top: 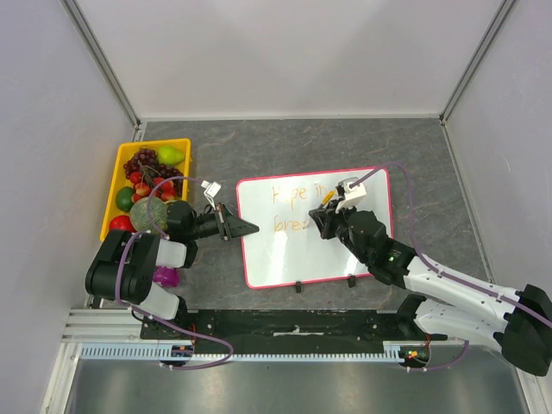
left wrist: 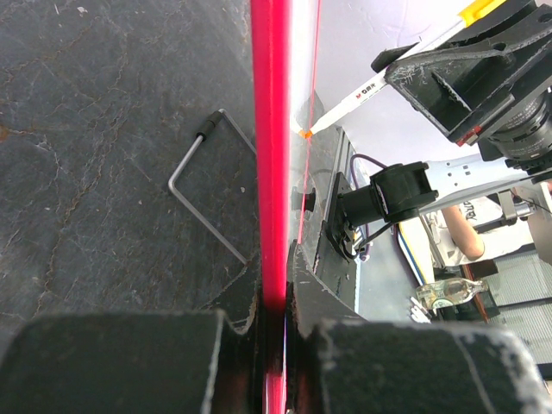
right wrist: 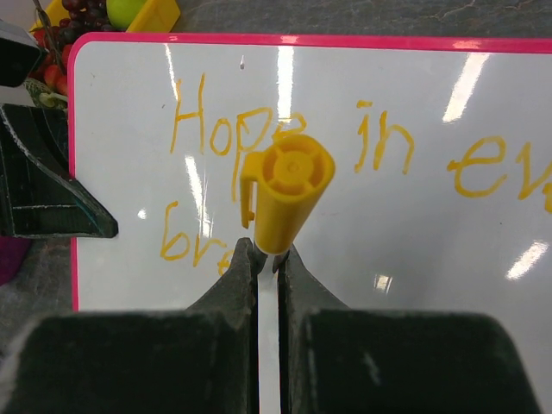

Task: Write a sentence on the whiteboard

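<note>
Top view, counter: a dark grey, stone-patterned counter point(top: 302, 147) carries everything.
Top view, whiteboard: the large glossy white rectangular whiteboard with a thin pink-red frame point(top: 293, 259) lies flat near the counter's middle, its two small black feet on the near long edge.
Top view, sentence: the thin orange handwritten sentence point(top: 289, 191) runs in two lines across the board's upper part, partly hidden by the right arm.
Top view, left end effector: the black left end effector point(top: 248, 228) meets the board's left edge, seemingly to stop it sliding under the pen.
Top view, right end effector: the black right end effector point(top: 326, 214) hangs over the board beside the second line, carrying a slim white-barrelled marker with a yellow cap point(top: 327, 197).
Top view, fruit tray: a yellow plastic fruit tray point(top: 118, 168) stands well apart at the left.
Left wrist view, grip: the left end effector point(left wrist: 272, 341) is clenched on the whiteboard's frame point(left wrist: 272, 129), the red edge running up between its fingers as a brace.
Left wrist view, marker: the marker point(left wrist: 371, 86) slants down with its orange tip at the surface. Contact cannot be told.
Right wrist view, grip: the right end effector point(right wrist: 269, 267) grasps the marker's barrel, yellow cap end point(right wrist: 289, 185) facing the camera, held steeply so the tip bears on the board.
Right wrist view, sentence: "Hope in" and the start of a third word stand above. "br" stands below, with the rest behind the marker.
Step in hand: probably partway through the second line.
</note>
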Controlling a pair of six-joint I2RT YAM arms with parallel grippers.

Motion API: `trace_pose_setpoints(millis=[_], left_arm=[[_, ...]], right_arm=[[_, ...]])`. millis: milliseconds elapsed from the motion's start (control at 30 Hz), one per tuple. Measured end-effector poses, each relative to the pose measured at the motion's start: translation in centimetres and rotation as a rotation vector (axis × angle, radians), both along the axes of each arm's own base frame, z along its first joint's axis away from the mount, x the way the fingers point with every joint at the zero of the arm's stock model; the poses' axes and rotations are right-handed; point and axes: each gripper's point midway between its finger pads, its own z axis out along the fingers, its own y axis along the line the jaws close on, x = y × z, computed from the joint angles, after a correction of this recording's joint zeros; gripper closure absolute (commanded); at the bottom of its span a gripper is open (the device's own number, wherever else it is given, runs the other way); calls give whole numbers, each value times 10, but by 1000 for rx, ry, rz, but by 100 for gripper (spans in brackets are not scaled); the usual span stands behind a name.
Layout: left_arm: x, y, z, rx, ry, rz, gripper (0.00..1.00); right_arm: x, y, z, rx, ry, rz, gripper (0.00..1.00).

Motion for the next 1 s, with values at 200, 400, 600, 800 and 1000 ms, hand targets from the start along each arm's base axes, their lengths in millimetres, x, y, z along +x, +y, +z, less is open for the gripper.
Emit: trace_pose_setpoints(millis=[200, 400, 600, 800, 1000], left_arm=[[0, 0, 0, 0, 0, 0, 98], [0, 0, 0, 0, 0, 0, 98], [0, 0, 0, 0, -1, 0, 98], [0, 0, 0, 0, 0, 0, 98], [0, 0, 0, 0, 0, 0, 98]], right_arm=[[0, -3, 0, -2, -2, -13, 100], [3, -5, 2, -4, -8, -31, 100], [9, -9, 10, -7, -26, -66, 100], [13, -9, 12, -16, -32, -78, 100], [13, -9, 12, -17, -30, -77, 100]])
